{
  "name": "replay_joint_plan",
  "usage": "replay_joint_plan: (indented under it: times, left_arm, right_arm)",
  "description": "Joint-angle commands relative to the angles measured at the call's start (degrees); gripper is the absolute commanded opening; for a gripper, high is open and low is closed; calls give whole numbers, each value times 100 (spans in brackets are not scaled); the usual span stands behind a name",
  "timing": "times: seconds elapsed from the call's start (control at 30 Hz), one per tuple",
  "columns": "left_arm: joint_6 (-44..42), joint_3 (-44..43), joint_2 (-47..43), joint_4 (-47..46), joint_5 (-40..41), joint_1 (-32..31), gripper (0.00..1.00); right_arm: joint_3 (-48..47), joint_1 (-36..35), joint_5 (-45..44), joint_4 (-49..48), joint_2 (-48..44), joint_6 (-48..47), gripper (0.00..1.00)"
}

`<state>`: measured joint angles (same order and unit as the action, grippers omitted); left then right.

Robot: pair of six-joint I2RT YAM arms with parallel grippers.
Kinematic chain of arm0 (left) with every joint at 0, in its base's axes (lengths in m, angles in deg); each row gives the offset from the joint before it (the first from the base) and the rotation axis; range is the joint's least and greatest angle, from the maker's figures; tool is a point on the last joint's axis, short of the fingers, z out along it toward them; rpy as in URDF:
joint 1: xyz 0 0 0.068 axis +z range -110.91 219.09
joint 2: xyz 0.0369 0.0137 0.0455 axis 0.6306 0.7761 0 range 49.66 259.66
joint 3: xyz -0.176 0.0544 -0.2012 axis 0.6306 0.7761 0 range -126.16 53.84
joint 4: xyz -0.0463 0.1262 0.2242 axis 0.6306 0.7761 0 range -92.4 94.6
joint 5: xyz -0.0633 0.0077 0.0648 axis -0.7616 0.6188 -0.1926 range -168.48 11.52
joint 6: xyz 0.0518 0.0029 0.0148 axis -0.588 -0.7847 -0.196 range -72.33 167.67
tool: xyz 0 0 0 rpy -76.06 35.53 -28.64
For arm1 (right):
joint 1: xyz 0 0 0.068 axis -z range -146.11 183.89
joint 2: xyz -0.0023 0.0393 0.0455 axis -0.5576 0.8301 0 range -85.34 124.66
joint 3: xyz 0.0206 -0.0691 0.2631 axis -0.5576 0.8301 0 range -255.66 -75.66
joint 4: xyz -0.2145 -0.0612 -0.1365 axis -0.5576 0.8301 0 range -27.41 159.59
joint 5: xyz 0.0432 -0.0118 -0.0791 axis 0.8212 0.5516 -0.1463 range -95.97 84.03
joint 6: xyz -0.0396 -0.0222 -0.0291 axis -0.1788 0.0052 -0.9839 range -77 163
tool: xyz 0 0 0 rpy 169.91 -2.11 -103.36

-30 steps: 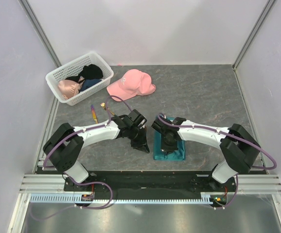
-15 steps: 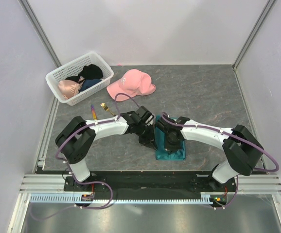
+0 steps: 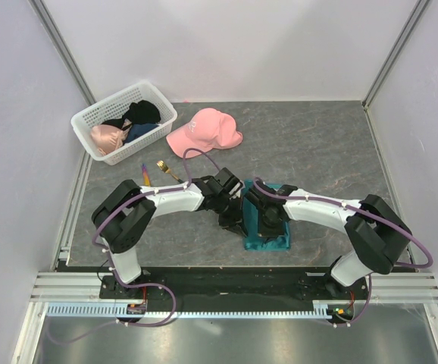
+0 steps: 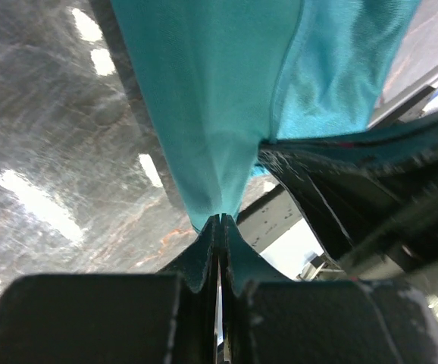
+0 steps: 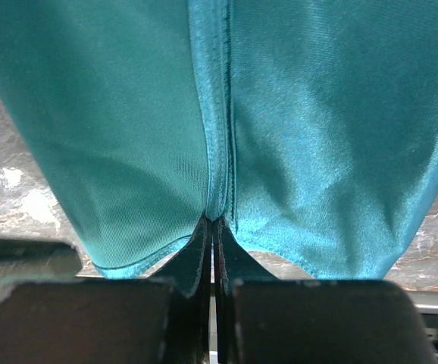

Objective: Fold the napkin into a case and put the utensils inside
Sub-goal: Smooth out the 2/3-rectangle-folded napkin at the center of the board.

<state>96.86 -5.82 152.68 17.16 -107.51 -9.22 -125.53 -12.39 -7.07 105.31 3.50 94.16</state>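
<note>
Left wrist view: the left pincer (image 4: 219, 221) is seen fully closed, with a fold of the napkin (image 4: 219, 106) pinched between its tips. From the tips the cloth is drawn up into a taut teal sheet, and a hemmed edge runs down its right part. In the right wrist view the right pincer (image 5: 211, 224) is likewise closed tight on the napkin, which is gripped at a hem where two layers meet. From the top external view, both pincers are found close together at the middle of the worktop (image 3: 317, 144), towards its near edge. The napkin is held between and under them, and its near end is seen resting on the worktop below the right pincer. The fork (image 3: 166, 168) and the purple piece (image 3: 146, 177) are laid side by side, apart from the napkin, just behind the left arm. Further back, a pink cap (image 3: 204, 130) is placed beside a white basket (image 3: 149, 86) holding dark and peach items.
</note>
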Motion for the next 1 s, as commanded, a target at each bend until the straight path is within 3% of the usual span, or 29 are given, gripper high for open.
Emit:
replay_joint_plan:
  times: [0.0, 0.3, 0.53, 0.57, 0.7, 0.8, 0.97]
  left_arm:
    - [284, -46, -213, -355, -127, -55, 2]
    - [627, 578, 271, -1085, -480, -231, 2]
    - [127, 622, 323, -883, -129, -240, 2]
    - [126, 570, 332, -883, -155, -240, 2]
    - [135, 508, 201, -822, -129, -257, 2]
    - [65, 411, 78, -673, -15, -257, 2]
    - [82, 332, 95, -619, -49, -249, 2]
  right_arm:
    - [82, 102, 75, -141, -95, -53, 0]
    - [135, 269, 102, -273, -147, -88, 0]
    - [-207, 471, 391, -299, -200, -229, 0]
    - [-286, 480, 435, -291, -226, -264, 1]
    - [-708, 480, 576, -246, -507, -422, 33]
    - [-1024, 524, 602, -176, -526, -475, 40]
    - [-1332, 647, 857, -272, -78, -651, 40]
